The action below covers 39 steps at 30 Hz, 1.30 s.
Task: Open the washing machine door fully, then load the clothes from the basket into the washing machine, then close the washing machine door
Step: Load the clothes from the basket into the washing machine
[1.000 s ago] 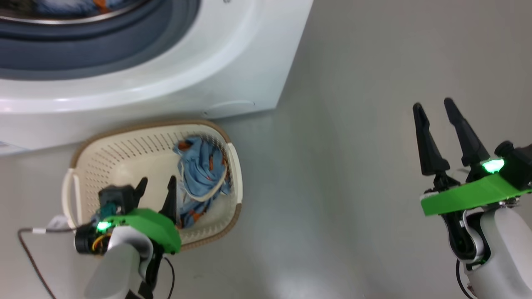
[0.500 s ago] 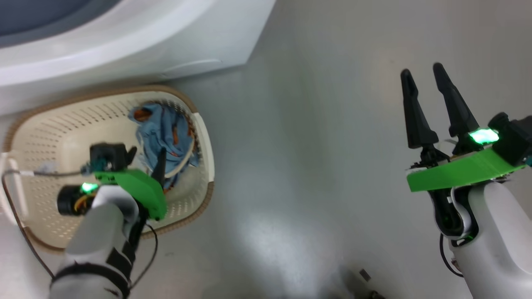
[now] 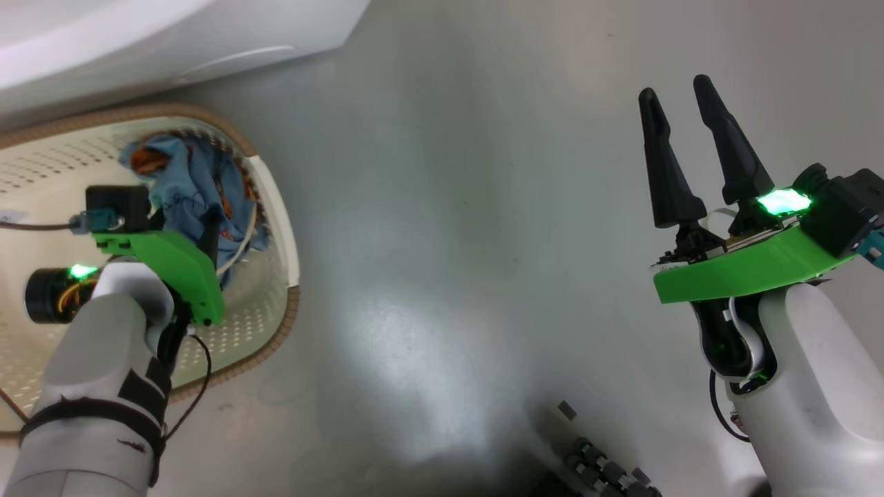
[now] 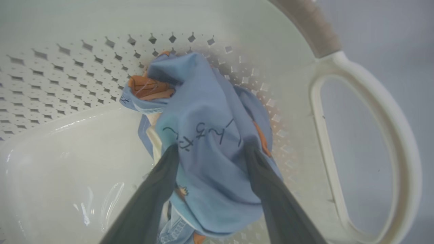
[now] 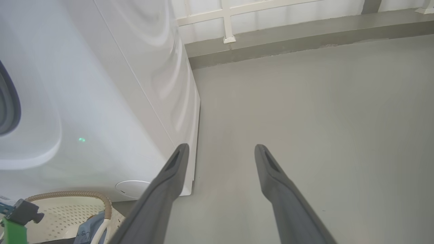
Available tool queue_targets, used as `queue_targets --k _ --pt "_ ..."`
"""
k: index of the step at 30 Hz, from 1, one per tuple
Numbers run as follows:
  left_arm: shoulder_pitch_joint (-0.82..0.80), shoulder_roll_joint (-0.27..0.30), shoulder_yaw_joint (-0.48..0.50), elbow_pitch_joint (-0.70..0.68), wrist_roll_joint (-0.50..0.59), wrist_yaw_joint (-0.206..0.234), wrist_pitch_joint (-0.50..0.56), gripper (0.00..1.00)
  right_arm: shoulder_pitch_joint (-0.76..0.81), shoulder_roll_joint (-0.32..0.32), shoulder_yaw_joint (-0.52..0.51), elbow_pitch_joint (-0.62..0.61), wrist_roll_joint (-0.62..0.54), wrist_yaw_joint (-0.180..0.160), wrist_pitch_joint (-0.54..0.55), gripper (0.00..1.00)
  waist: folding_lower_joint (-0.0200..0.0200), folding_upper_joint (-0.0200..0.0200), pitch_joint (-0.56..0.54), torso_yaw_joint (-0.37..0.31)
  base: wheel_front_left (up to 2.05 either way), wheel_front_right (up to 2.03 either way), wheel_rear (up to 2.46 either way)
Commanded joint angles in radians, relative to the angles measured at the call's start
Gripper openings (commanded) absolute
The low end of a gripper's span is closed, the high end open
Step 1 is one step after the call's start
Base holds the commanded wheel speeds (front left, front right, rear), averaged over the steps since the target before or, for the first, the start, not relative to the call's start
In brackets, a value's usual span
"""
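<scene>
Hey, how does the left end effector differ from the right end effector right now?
Place: the left end effector is down inside the basket; the right end effector hangs above the grey floor beside the washing machine.
Load: the left end effector has the blue clothes between its fingers, not yet clamped; the right end effector has nothing between its fingers.
Shared: both stand open, with two long dark fingers on a green mount.

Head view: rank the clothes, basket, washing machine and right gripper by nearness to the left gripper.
1. clothes, straddled by the left gripper.
2. basket, around it.
3. washing machine, upper left.
4. right gripper, far right, over the floor.
</scene>
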Motion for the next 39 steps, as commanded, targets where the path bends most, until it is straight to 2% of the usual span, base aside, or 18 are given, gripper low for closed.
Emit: queue_targets --k 1,10,11,12,13,21,29,39 --pt "0.009 0.029 0.011 -0.007 -0.014 -0.003 0.007 1.0 0.012 -0.001 0.015 -0.023 0.022 0.004 -0.008 1.0 0.0 0.0 0.02 -0.018 0.0 0.0 0.0" --pt "-0.002 0.038 -0.013 -0.004 -0.022 -0.003 0.06 1.0 0.006 0.013 0.03 -0.026 0.025 0.004 -0.008 1.0 0.0 0.0 0.039 -0.036 0.0 0.0 0.0" --pt "-0.003 0.04 -0.016 -0.004 -0.023 -0.003 0.064 0.88 0.006 0.013 0.031 -0.027 0.025 0.004 -0.008 1.0 0.0 0.0 0.04 -0.038 0.0 0.0 0.0" --pt "-0.003 0.042 -0.018 -0.004 -0.024 -0.003 0.066 0.39 0.006 0.014 0.033 -0.027 0.025 0.004 -0.008 1.0 0.0 0.0 0.041 -0.039 0.0 0.0 0.0" --pt "-0.004 0.043 -0.02 -0.004 -0.025 -0.003 0.069 0.0 0.006 0.013 0.034 -0.027 0.026 0.004 -0.008 1.0 0.0 0.0 0.041 -0.04 0.0 0.0 0.0" --pt "0.003 0.041 -0.026 -0.004 -0.043 -0.003 0.054 0.0 0.013 0.004 0.024 -0.022 0.021 0.004 -0.008 1.0 0.0 0.0 0.009 -0.028 0.0 0.0 0.0" --pt "0.052 0.031 -0.012 -0.004 -0.075 -0.001 -0.051 0.0 0.025 -0.004 0.022 -0.014 0.016 0.004 -0.008 1.0 0.0 0.0 -0.071 0.005 0.0 0.0 0.0" --pt "0.122 -0.001 -0.016 -0.01 -0.118 -0.003 -0.162 0.0 0.076 -0.044 0.002 0.019 0.012 0.004 -0.008 1.0 0.0 0.0 -0.226 0.081 0.0 0.0 0.0"
